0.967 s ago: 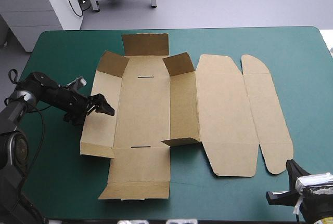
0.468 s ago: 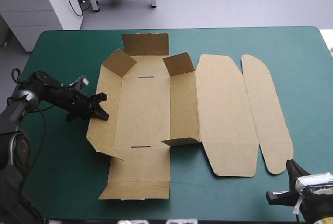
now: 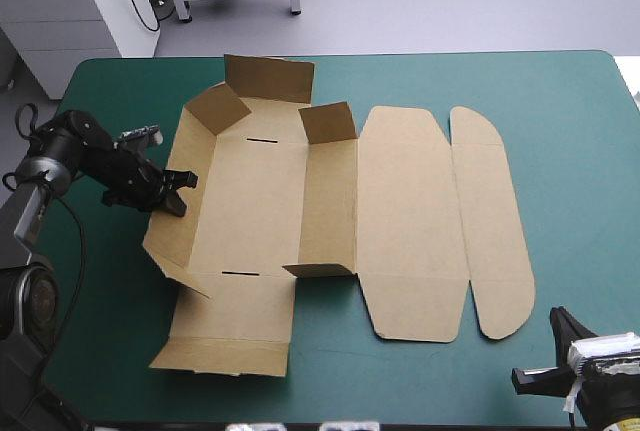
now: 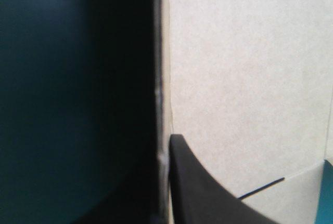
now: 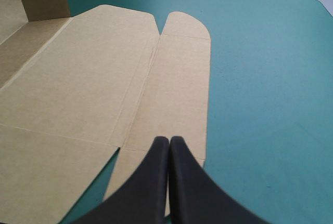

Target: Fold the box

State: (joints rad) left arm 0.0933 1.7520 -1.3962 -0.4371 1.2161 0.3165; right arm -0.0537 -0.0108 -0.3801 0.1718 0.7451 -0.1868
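Brown board lies open across the middle of the teal-green cover [image 3: 570,111] in the high view. The box [image 3: 260,201] is mostly flat, with its lid panels spread toward the table's right side. The left gripper [image 3: 178,191] sits on the left wall [image 3: 168,241], and that wall stands tilted up off the cover. Compared with just before, the wall is steeper and the far corner flap leans further inward. The whole sheet has also slid toward the table's left edge and turned a little. That suggests the pull is dragging the board as well as creasing it, so the wall is rising but the box is drifting. The right gripper [image 3: 556,317] waits at the near right corner, well apart from the board, where it was earlier.

In the left wrist view, the wall is seen edge-on. One black finger [image 4: 208,198] lies against the pale inner face, and the outer side is lost in dark shadow. The jaws seem pinched almost together on the board, though the second finger cannot be made out.

In the right wrist view, the right gripper's fingers meet in one pointed arch, holding nothing. They hover off to the right of the near end of the narrow rounded lid flap [image 5: 182,78]. The sheet probably needs a steadying hold while the left wall is brought upright.
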